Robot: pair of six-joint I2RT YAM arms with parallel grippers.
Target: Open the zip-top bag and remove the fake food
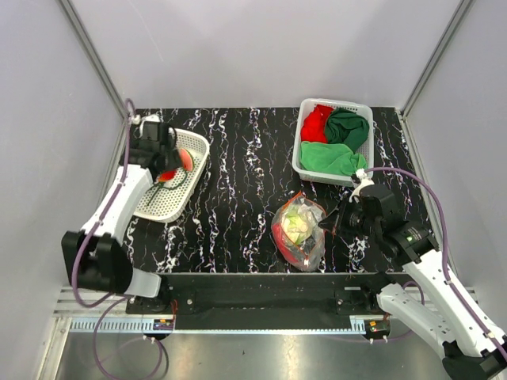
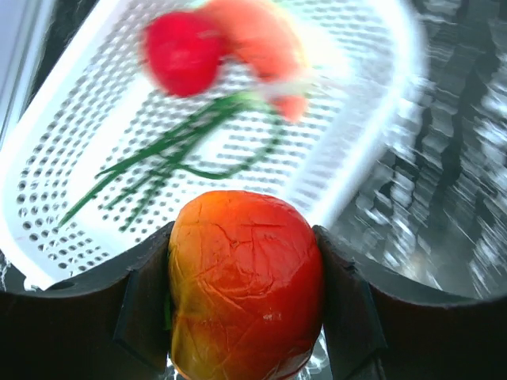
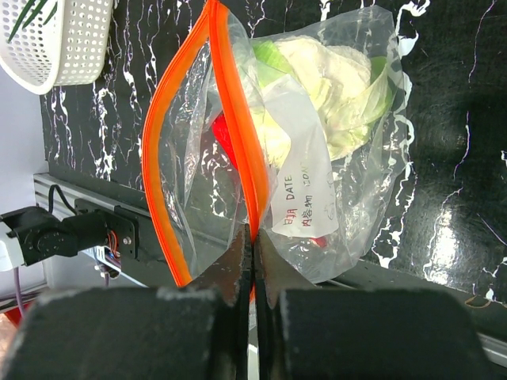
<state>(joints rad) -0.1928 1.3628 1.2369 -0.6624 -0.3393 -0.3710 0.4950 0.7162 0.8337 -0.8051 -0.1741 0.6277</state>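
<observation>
Orange-zipped zip-top bag (image 1: pixel 299 229) is pinched open mid-table by the right gripper (image 3: pixel 253 261), one red-orange fruit (image 2: pixel 245 269) is clamped in the left gripper (image 2: pixel 247 309) over the basket (image 2: pixel 71 158), cabbage (image 3: pixel 333 79) yet to be removed tbh.

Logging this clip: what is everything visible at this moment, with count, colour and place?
Clear crinkly zip-top bag: one, orange zip strip, near middle of table, mouth open.
Toy cabbage: one, pale green, inside bag.
Red toy piece: one, inside bag.
White mesh baskets: two, left and far right.
Round toy fruit: one, red, left basket.
Orange toy piece: one, left basket.
Green sprig: one, left basket.
Cloths: red and green, far right basket.
Marbled table: one, black.
Red-orange toy fruit: one, in left pincer.
Left pincer: over left basket.
Right pincer: pinching bag's zip strip.
</observation>
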